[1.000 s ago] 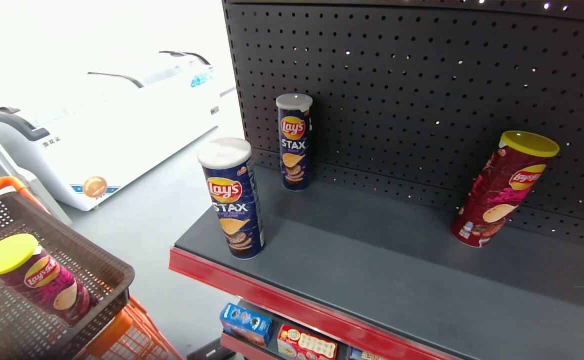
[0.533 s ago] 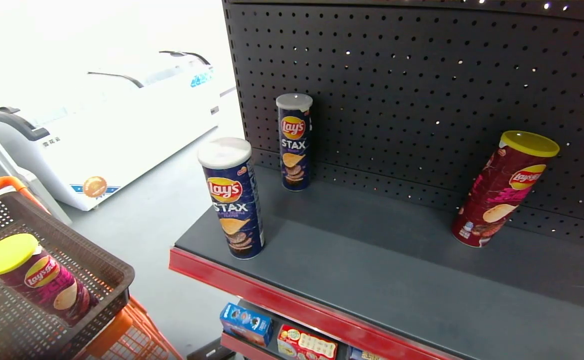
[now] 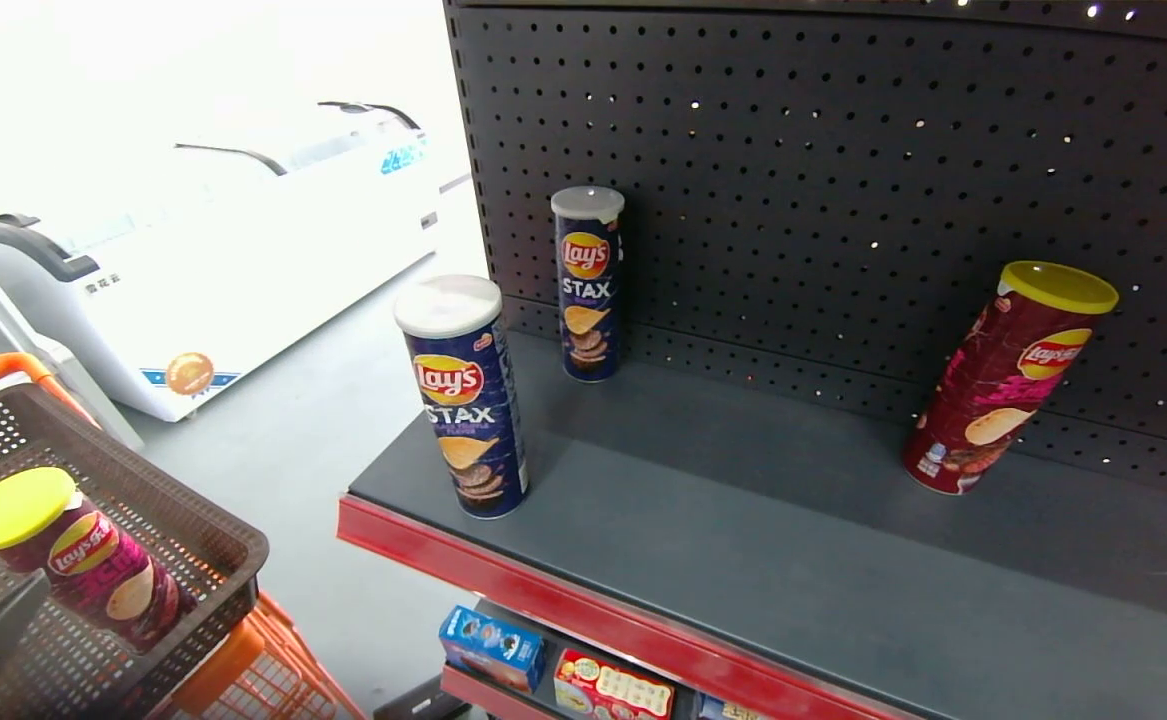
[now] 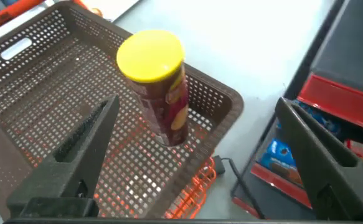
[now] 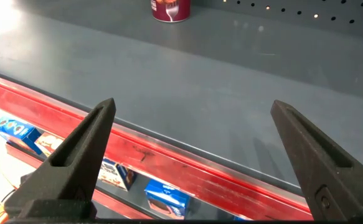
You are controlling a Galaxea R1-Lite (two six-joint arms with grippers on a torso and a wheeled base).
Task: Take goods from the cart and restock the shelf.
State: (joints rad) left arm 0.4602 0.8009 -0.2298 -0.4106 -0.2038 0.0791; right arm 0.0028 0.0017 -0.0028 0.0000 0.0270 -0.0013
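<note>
Inside the brown basket point(image 3: 213, 598) on the cart point(image 3: 273, 680), a yellow-lidded red can point(image 3: 63, 560) is seen standing. Above it the left jaws are held released, wide apart. Over the shelf point(image 3: 743, 520) front edge the right jaws are likewise spread, grasping nothing; a second red can point(image 3: 993, 390) is standing in front of the pegboard point(image 3: 843, 150).

The shelf deck point(image 3: 743, 520) is seen as smooth, matt grey sheet, probably painted metal, and its front edge point(image 3: 543, 590) is finished in glossy red. The back panel point(image 3: 843, 150) is matt black and perforated. The front blue can point(image 3: 468, 420) and rear blue can point(image 3: 588, 300) are wrapped in glossy print and capped in cloudy translucent plastic. The shelf maroon can point(image 3: 993, 400) and basket maroon can point(image 4: 165, 106) are equally glossy and topped in smooth yellow plastic. The basket point(image 3: 193, 530) is moulded in matt brown perforated plastic. The left gripper point(image 4: 197, 102) and right gripper point(image 5: 193, 104) are finished in matt black.
</note>
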